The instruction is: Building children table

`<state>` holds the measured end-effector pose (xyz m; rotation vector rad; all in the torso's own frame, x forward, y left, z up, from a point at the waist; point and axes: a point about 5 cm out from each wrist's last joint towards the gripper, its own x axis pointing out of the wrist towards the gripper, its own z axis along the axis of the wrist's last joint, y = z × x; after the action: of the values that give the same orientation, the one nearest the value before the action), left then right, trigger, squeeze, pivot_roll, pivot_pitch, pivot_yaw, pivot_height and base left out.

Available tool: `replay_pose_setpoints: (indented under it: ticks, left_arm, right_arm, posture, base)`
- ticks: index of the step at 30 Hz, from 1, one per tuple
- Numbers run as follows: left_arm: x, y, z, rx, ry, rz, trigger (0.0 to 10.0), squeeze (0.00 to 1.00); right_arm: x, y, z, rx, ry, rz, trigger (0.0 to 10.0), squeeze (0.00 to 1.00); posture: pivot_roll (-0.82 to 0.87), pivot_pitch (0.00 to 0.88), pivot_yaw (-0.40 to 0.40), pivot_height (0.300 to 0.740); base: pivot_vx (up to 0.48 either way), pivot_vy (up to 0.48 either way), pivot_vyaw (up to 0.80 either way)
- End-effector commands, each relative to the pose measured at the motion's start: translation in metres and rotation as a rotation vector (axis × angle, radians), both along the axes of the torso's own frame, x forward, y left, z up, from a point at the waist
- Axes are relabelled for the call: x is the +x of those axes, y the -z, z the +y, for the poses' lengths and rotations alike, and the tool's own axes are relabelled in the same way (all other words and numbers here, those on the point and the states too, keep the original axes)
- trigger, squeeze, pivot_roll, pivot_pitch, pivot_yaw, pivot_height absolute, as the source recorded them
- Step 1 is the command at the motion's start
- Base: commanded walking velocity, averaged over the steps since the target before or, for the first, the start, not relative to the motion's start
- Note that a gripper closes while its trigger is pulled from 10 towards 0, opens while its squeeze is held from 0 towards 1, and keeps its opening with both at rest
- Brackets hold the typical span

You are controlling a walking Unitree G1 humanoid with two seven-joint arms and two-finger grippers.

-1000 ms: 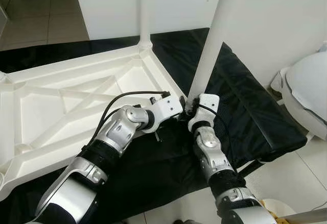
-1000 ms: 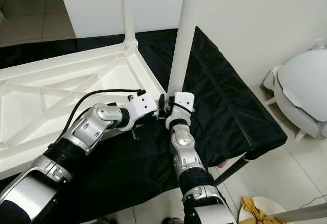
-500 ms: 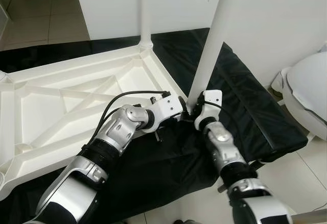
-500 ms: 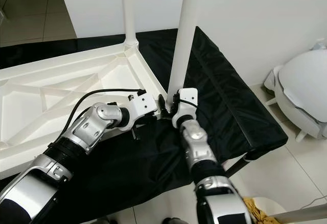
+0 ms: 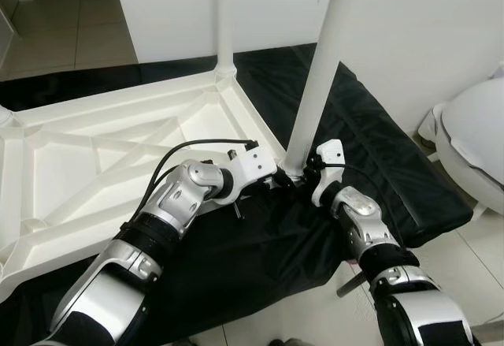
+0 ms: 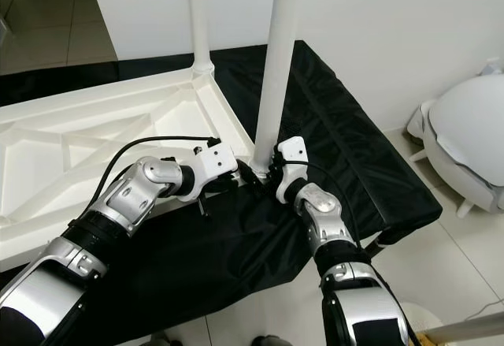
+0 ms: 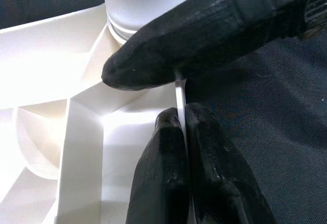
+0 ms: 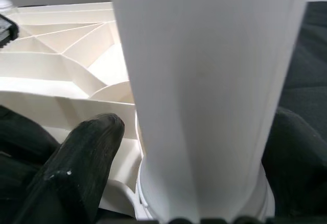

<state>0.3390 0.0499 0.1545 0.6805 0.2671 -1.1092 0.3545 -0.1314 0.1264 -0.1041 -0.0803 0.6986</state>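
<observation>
- A white plastic tabletop [image 5: 118,165] lies upside down on a black cloth [image 5: 370,157], its ribbed underside facing up, the cloth spread over a low frame that stands on a tiled floor [image 5: 71,23]
- Two white legs stand upright in the tabletop's corner sockets: the far leg [image 5: 224,15] at the back corner, the near leg [image 5: 315,70] at the corner nearest the robot's arms
- The right gripper [image 6: 264,171] is at the foot of the near leg — in the right wrist view one black finger [image 8: 76,168] sits on each side of the leg, with a gap between the left finger and the leg, so it is open around the leg just above the socket
- The left gripper [image 5: 279,179] reaches in from the tabletop side to the same corner; in the left wrist view its fingers [image 7: 168,183] are pinched together on the thin white edge of the tabletop, right beside the base of the near leg
- Both silver arms stretch forward over the black cloth, wrists almost meeting at the corner
- A white rounded object [image 5: 472,141] stands on the floor to the robot's right, well apart from the table — what it is cannot be told
- White walls [image 5: 409,39] rise behind the cloth
</observation>
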Motion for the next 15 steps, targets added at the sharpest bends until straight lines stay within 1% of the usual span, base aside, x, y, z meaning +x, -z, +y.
replay_pose_setpoints:
  ticks: [1,2,3,4,5,6,10,15]
  left_arm:
    - [-0.001,0.0051,0.0027,0.041,-0.004,0.007,10.0,0.0]
    - [-0.0011,0.0051,0.0027,0.041,-0.004,0.008,10.0,0.0]
    - [-0.0014,0.005,0.0029,0.041,-0.003,0.009,10.0,0.0]
    - [-0.0014,0.005,0.0029,0.041,-0.003,0.009,10.0,0.0]
    - [-0.0016,0.0051,0.003,0.042,-0.002,0.009,10.0,0.0]
    - [-0.0018,0.0052,0.0032,0.043,-0.001,0.01,10.0,0.0]
    - [-0.0021,0.0055,0.0036,0.044,0.0,0.013,10.0,0.0]
    - [-0.0028,0.0062,0.0036,0.045,0.0,0.017,10.0,0.0]
  right_arm:
    - [-0.0002,0.0024,0.0042,-0.031,-0.049,0.013,5.9,0.0]
    - [0.0004,0.0016,0.0032,-0.031,-0.052,0.013,4.6,0.0]
    - [0.001,0.0009,0.0023,-0.031,-0.058,0.013,3.6,0.0]
    - [0.001,0.0009,0.0023,-0.031,-0.058,0.013,3.6,0.0]
    - [0.0015,0.0,0.0016,-0.032,-0.061,0.01,2.9,0.0]
    - [0.0022,-0.0014,0.0008,-0.031,-0.066,0.007,0.0,0.0]
    - [0.003,-0.0039,-0.0013,-0.025,-0.078,-0.001,0.0,0.0]
    - [0.0017,-0.0017,-0.0024,-0.02,-0.084,0.002,0.0,0.0]
  posture:
    - [-0.02,0.067,0.044,0.74]
    - [-0.02,0.069,0.045,0.74]
    - [-0.02,0.07,0.048,0.74]
    - [-0.02,0.07,0.048,0.74]
    - [-0.02,0.071,0.048,0.74]
    - [-0.02,0.073,0.049,0.74]
    - [-0.02,0.076,0.051,0.74]
    - [-0.02,0.08,0.05,0.74]
  base:
    - [0.0,0.0,0.0]
    - [0.0,0.0,0.0]
    - [0.0,0.0,0.0]
    - [0.0,0.0,0.0]
    - [0.0,0.0,0.0]
    - [0.0,0.0,0.0]
    - [0.0,0.0,0.0]
    - [0.0,0.0,0.0]
